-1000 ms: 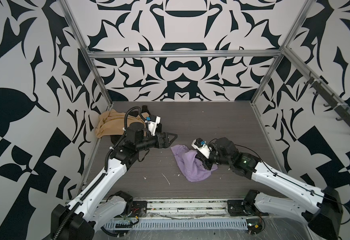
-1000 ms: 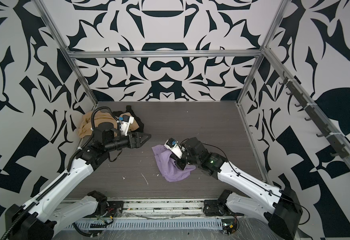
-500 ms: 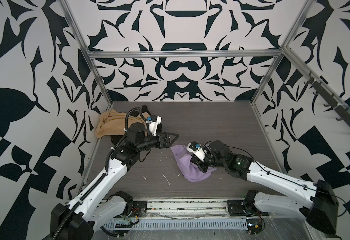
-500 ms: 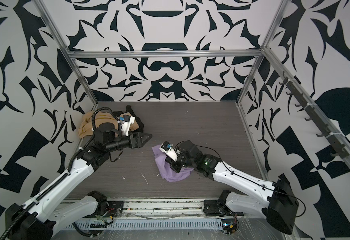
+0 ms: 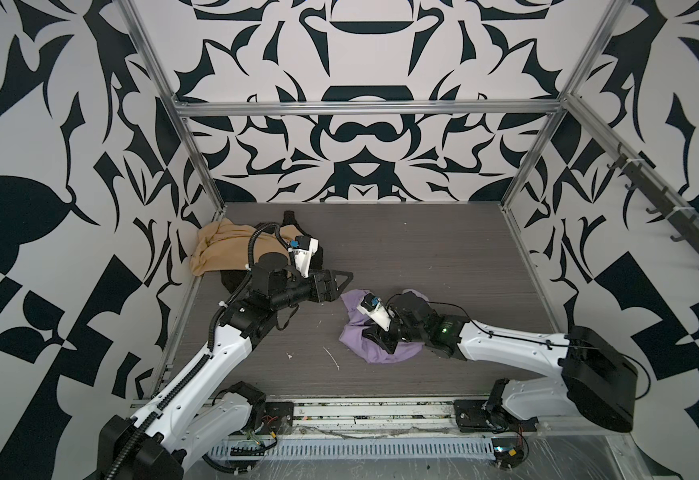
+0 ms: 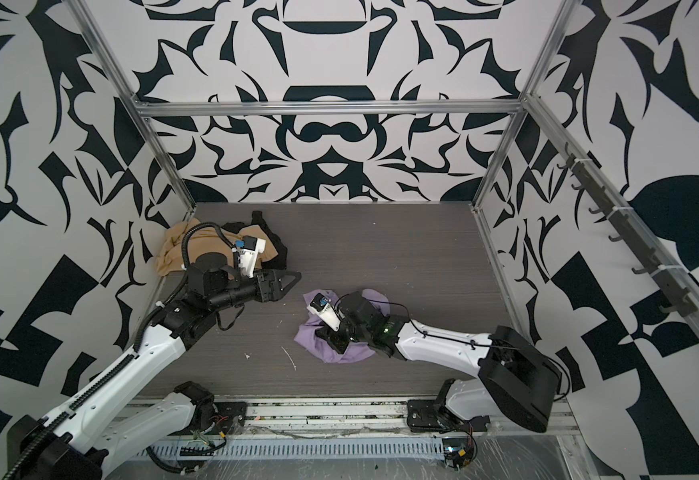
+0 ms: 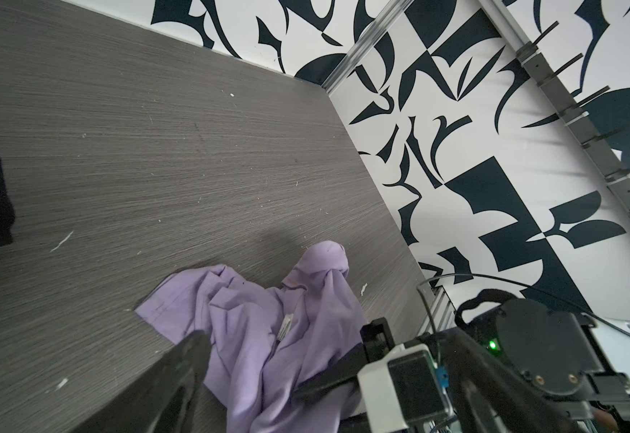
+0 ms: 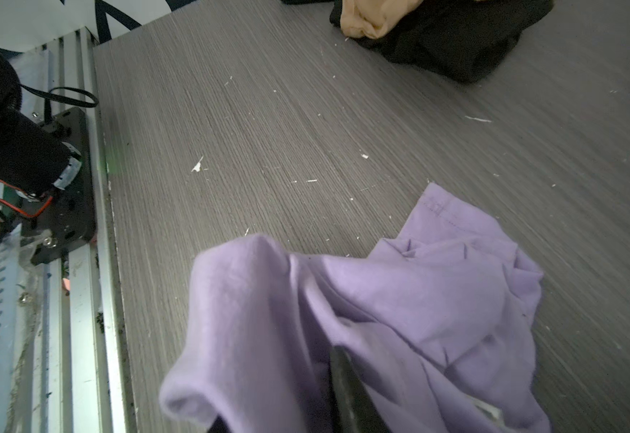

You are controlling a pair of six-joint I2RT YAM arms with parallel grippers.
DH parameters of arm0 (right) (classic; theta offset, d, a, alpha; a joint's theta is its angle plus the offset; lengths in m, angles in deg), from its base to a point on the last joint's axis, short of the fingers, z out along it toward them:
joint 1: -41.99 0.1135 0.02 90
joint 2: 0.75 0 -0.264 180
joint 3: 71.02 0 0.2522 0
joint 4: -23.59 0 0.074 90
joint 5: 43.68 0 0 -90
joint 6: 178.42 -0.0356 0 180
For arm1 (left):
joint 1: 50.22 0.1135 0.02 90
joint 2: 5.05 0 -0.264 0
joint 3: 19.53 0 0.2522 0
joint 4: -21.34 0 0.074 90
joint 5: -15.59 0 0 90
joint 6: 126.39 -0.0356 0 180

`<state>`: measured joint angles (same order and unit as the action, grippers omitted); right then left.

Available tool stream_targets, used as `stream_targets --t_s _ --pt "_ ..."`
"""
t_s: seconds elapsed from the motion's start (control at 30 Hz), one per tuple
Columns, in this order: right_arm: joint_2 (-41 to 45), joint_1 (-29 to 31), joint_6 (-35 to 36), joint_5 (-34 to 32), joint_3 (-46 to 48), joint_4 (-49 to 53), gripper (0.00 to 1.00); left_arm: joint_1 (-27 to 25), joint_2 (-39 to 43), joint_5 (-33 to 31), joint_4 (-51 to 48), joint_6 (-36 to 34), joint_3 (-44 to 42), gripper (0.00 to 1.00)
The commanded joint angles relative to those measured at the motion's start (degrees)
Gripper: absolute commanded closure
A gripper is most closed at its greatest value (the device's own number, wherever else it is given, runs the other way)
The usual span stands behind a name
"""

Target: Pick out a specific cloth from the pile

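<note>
Found the cloth crumpled in a loose heap on the bare table, centre-front in both top views, well apart from the pile of tan and black garments in the back left corner. Noted the right gripper down on the cloth's middle folds, with fabric draped against one dark finger in the right wrist view. The jaws there are partly open and opening; cannot make out any pinch on the fabric: too much hidden under folds. Saw the left gripper spread fully wide, holding nothing, hovering over bare table between pile and cloth, near the cloth's pile-side edge, no contact visible. Judged the separation from the pile as good as done, with set-down or release at the cloth as the step in hand. Next, likely: free the right jaws completely from the folds, then lift straight up, watching for a fold snagged on a finger and dragged along; keep the left arm clear
</note>
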<state>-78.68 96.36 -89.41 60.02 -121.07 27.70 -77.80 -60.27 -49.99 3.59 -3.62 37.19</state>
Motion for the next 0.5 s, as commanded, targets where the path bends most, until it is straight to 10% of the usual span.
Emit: stream_targets --t_s 0.0,0.47 --pt "-2.4 1.6 -3.4 -0.3 0.6 -8.1 0.62 -0.2 0.3 -0.4 1.3 0.4 -0.7 0.0" --pt "-4.9 3.0 -3.1 -3.7 -0.5 -4.0 0.3 -0.2 1.5 -0.8 2.7 1.1 -2.7 0.0"
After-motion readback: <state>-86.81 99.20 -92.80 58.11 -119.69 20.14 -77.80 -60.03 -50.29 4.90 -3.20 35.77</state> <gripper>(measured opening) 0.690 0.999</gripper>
